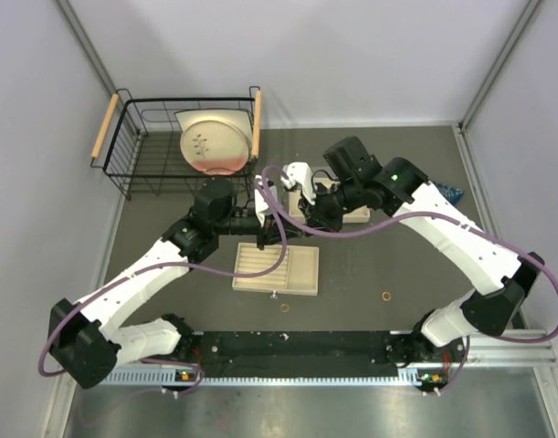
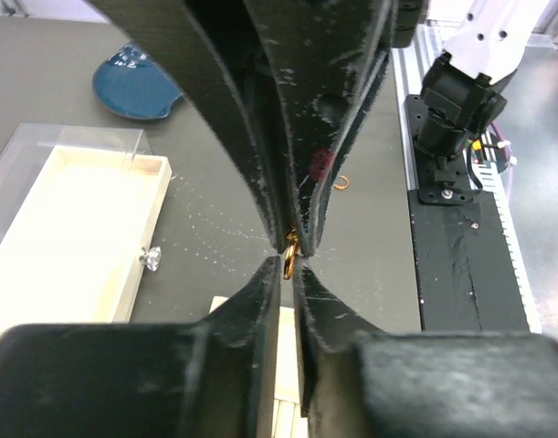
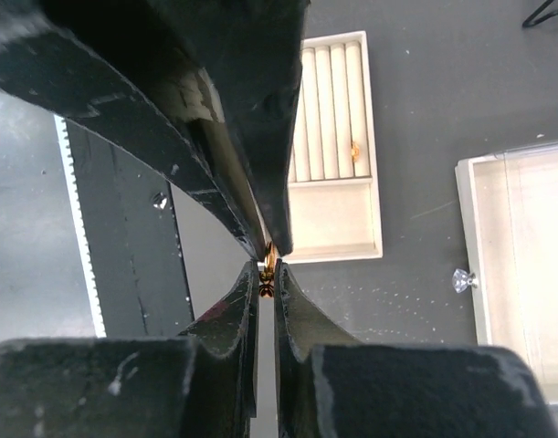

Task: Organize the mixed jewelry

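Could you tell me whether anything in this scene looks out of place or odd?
Two loose gold rings lie on the table, outside the ridged tray. Oddly, the left end effector and the right end effector both pinch the same held ring, tip to tip.

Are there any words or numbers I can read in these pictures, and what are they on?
None: no words, numbers or brand names can be read in any view. The plate in the wire rack has a leafy drawing, not letters.
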{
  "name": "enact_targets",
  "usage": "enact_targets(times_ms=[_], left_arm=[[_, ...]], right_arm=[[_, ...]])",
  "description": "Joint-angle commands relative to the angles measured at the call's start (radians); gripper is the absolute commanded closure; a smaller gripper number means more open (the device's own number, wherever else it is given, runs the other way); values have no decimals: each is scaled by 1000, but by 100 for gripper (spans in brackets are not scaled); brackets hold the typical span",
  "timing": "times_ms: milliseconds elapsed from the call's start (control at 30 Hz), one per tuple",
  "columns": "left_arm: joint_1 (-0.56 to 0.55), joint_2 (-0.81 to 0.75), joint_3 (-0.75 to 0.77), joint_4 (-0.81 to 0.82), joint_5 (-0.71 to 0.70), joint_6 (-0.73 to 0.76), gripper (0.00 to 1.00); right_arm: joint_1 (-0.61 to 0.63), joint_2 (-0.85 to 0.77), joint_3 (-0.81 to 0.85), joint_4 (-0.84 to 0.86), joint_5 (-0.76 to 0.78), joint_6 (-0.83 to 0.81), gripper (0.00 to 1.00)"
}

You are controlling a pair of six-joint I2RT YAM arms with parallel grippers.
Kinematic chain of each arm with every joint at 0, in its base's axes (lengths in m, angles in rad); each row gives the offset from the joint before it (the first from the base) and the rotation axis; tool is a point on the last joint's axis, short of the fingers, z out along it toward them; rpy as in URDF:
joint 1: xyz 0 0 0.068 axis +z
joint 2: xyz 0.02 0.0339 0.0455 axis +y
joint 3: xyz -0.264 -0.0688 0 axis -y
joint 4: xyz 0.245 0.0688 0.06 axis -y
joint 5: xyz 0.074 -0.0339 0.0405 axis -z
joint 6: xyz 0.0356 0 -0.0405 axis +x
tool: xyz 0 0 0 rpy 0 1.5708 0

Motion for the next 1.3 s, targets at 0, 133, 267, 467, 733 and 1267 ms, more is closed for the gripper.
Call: enact_targets(times_ms=[0,133,267,467,733,1267], left_arm=[[32,-66,-13,44,-67,-8,70],[99,-115,-11,-28,-109,46,49],[149,-148,-10,-140,-179,129,43],[341,-195,-49,-172,-190,92,43],[751,-194,-108,-139,-55,32,42],[1014,-187,-178,-131,-97,15,42]], right_arm=[[7,-30,-22,39,63,-1,100],[7,-38,-30,45,83,-1,100],[9,-21,-33,59,108,2,100],[32,34,-92,154,144,23,100],[113,198,-136,327,264,60,100],[213,536,8,439,345,46,100]])
